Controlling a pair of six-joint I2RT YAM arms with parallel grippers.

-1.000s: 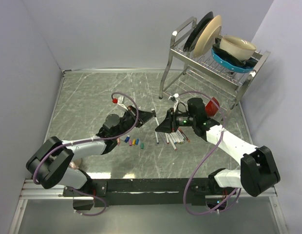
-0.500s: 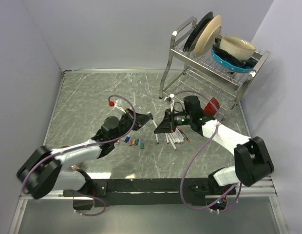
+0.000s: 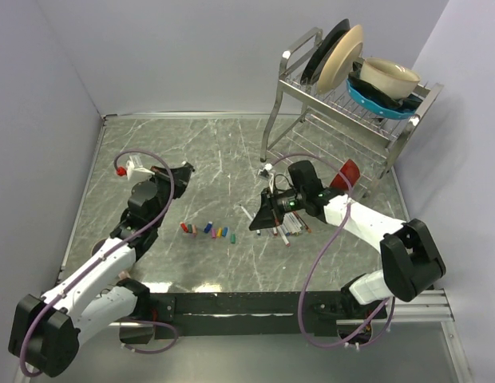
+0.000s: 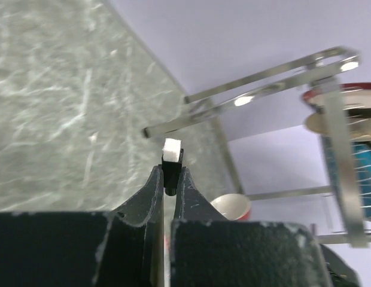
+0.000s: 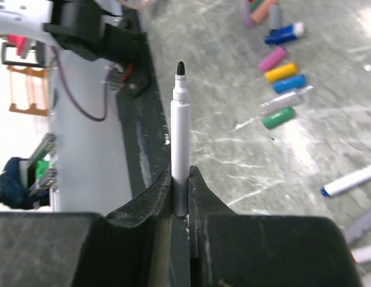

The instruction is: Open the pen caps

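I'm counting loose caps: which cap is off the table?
The black cap, gripped by the left gripper; the other caps lie in a row on the table.

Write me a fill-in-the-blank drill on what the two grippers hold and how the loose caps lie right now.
1. The left gripper is shut on a cap with a white end and a ____ body.
2. The pen in the right gripper has ____ cap on its tip.
3. In the row of loose caps, the one nearest the right gripper is ____.
4. The plates stand upright in a metal ____.

Missing words: black; no; green; rack.
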